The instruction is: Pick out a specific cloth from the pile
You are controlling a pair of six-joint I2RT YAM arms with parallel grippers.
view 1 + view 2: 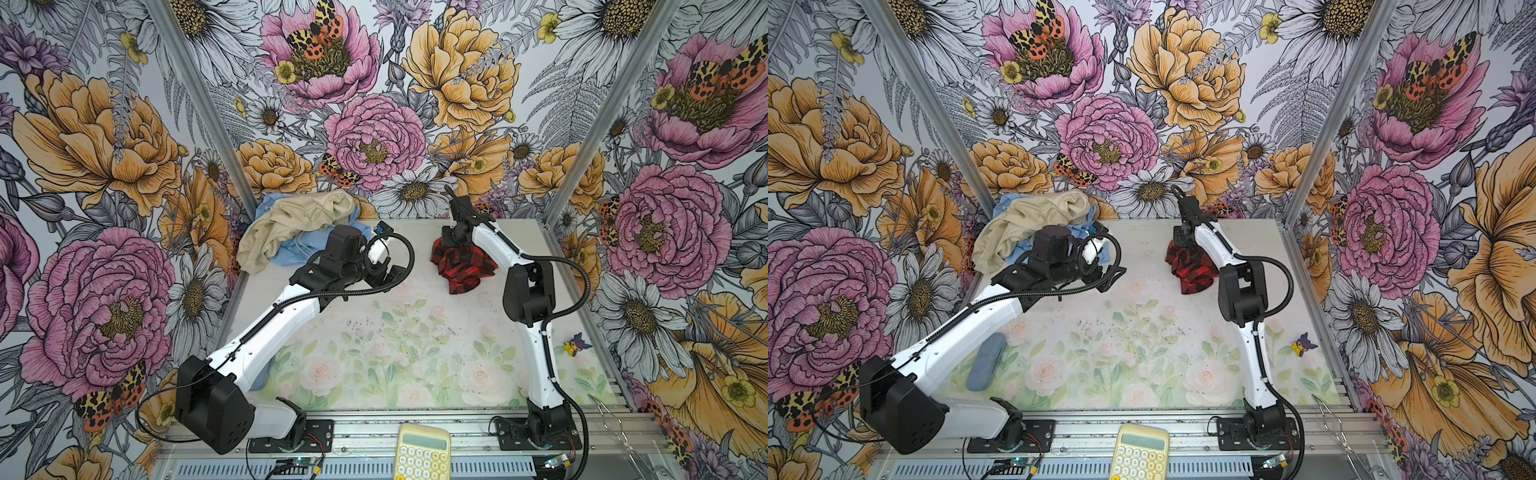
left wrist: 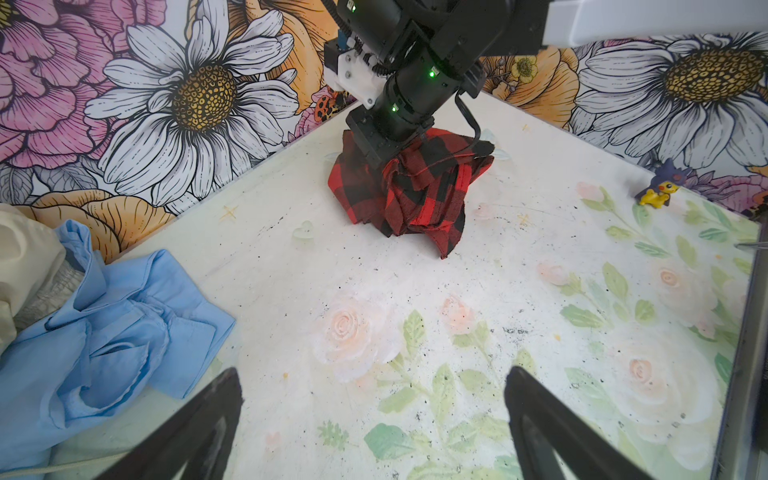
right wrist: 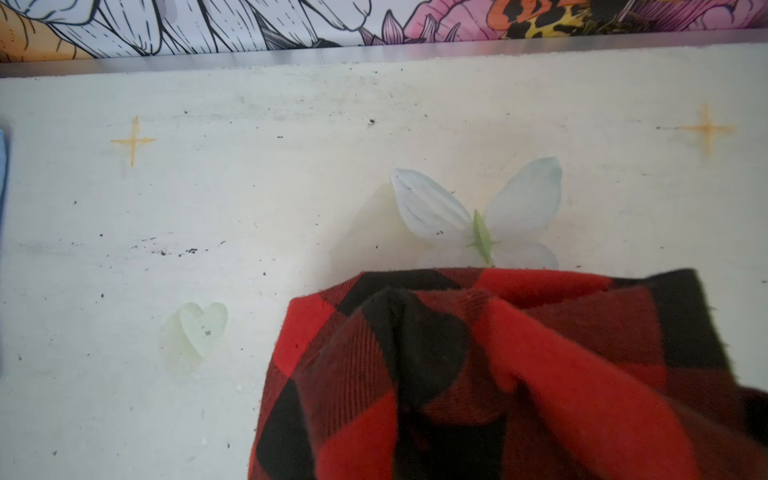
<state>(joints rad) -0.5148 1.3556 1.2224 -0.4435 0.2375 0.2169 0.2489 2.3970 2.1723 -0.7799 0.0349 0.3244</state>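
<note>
right gripper (image 2: 375, 154) clamped on top of the cloth (image 2: 399, 199), tips buried in the fabric. plaid bunches into a peak under it; lower folds look to rest on the table (image 1: 415, 332), far right side, can't confirm contact

left gripper (image 2: 372, 372) jaws wide apart, empty, hovering over bare table near the pile (image 1: 291, 237)

pile = beige cloth (image 1: 291, 220) over light blue cloth (image 2: 116, 332), far-left corner, well apart from the plaid; no plaid visible in it

my read: pick-out essentially done, the cloth is separated. what's left: settle it on the table, let go, pull both arms clear
</note>
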